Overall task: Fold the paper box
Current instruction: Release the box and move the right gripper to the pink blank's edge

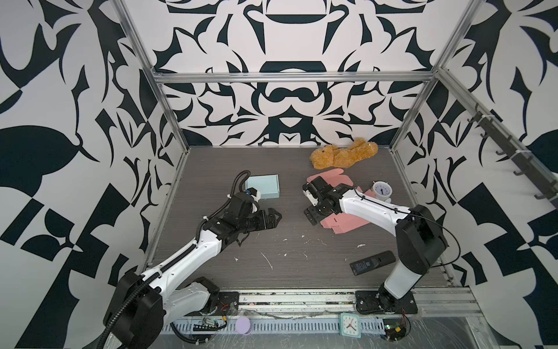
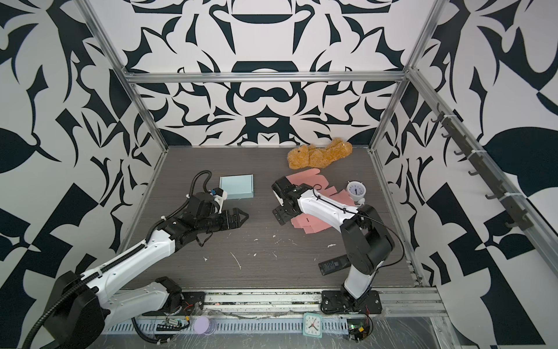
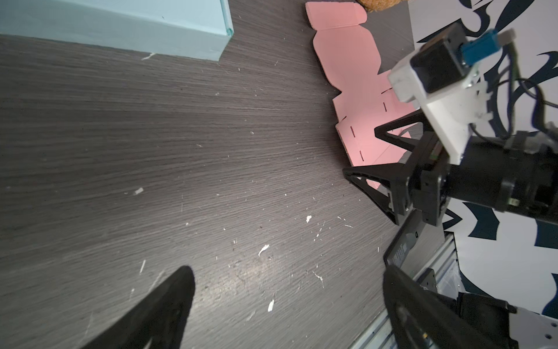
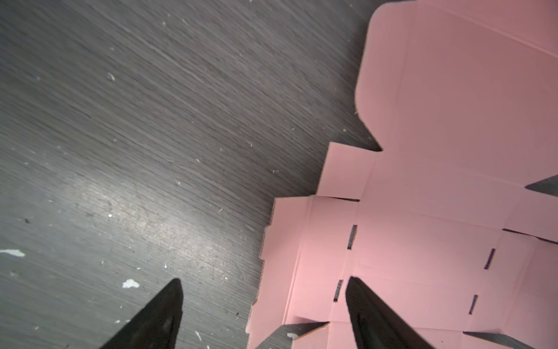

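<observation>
Here we are with the pink cardboard sheet (image 1: 347, 225) lying flat and unfolded on the right side of the table (image 1: 287, 250), part of it under our right arm, between the teddy bear (image 1: 341, 155) at the back and the remote (image 1: 373, 263) at the front. Our right gripper (image 4: 264, 284) hangs low at the sheet's left edge, open and holding nothing: 1 jaw is over bare table, the other over the pink. Our left gripper (image 1: 276, 216) is spread wide and empty, well apart from the sheet and just in front of a finished blue box (image 1: 262, 187). We judge this card light and thin, stiff across its panels but ready to bend along its scored creases, and likely to skate on the smooth tabletop if pushed. Lying so flat, it offers little to pinch, so we'd go for an outer side flap at that near edge, where the wrist view shows a shadow beneath it, and pin the middle panel with the other arm.
</observation>
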{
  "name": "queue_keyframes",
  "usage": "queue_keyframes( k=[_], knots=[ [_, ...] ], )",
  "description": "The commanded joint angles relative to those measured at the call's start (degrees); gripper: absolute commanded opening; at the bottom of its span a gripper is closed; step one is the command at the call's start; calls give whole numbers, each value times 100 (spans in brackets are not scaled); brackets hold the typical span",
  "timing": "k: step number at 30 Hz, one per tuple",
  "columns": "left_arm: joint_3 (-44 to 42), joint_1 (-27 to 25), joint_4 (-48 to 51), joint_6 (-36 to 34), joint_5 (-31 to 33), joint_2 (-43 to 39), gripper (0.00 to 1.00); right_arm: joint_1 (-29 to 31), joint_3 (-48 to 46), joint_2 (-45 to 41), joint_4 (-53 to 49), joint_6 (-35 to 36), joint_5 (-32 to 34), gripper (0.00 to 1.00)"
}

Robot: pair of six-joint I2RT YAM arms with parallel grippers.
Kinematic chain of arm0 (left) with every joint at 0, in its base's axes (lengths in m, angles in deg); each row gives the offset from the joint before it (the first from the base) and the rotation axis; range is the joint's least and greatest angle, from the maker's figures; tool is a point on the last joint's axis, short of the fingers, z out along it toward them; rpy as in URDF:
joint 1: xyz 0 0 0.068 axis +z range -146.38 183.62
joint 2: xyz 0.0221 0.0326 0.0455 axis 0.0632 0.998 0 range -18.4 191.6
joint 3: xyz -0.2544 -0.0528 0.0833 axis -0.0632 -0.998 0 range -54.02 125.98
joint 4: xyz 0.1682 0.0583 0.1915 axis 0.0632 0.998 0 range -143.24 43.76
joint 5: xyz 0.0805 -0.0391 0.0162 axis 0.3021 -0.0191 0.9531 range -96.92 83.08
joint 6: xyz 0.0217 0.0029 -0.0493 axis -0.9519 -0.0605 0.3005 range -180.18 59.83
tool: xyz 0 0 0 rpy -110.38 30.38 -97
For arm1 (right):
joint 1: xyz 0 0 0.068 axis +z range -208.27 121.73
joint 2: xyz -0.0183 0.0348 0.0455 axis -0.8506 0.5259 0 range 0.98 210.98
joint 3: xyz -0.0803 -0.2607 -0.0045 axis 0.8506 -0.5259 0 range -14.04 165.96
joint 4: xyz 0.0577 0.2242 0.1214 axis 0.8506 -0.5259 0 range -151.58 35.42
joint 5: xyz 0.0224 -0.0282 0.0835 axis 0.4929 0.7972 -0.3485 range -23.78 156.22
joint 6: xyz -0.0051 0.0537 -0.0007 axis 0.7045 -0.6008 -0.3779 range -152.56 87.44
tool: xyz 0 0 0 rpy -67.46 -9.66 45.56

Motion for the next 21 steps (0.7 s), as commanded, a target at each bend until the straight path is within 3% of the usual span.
queue_keyframes(
  k=[1,11,21],
  knots=[
    [-123,-144,80,271,339,-27,99,69,173,130,-58,129,467,82],
    [-142,-163,196,308,441,-161,99,75,134,417,29,196,715,52],
    [-104,-163,194,294,460,-137,99,78,58,404,-31,228,996,42]
  ],
)
